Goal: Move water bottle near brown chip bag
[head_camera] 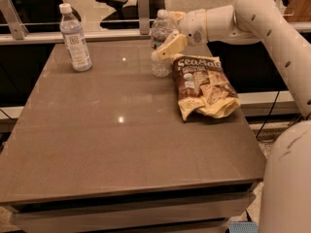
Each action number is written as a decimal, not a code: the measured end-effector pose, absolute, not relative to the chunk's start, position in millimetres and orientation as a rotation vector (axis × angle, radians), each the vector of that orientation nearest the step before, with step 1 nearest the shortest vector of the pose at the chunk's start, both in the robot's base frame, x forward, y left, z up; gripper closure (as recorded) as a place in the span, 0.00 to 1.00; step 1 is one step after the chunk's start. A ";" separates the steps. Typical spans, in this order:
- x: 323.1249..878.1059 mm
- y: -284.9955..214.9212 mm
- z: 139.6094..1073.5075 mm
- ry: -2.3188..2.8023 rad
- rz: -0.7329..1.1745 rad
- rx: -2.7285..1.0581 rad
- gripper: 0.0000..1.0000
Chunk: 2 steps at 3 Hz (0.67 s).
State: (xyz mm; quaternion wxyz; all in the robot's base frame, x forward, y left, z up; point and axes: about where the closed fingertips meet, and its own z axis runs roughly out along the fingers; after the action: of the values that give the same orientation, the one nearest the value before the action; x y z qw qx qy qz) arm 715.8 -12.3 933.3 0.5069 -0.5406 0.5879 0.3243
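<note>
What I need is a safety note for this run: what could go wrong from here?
1. The pincer sits against the upright water bottle; a sideways pull-away could tip it.
2. The brown chip bag lies right beside the bottle and near the right edge of the table; a nudge might push it off.

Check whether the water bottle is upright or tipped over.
Upright: the water bottle stands base-down on the table, the gripper at its upper half.

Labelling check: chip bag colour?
Chip bag dark brown, pale yellow edges; camera view. Claw at water bottle.
</note>
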 end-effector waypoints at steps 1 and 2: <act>710.0 -35.1 957.6 1.381 0.740 -1.292 0.00; 694.8 -73.0 996.5 1.314 0.666 -1.258 0.00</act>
State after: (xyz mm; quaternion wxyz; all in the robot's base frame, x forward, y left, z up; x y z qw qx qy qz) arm 694.8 -73.0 996.5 0.5666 -0.5351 0.5589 0.2833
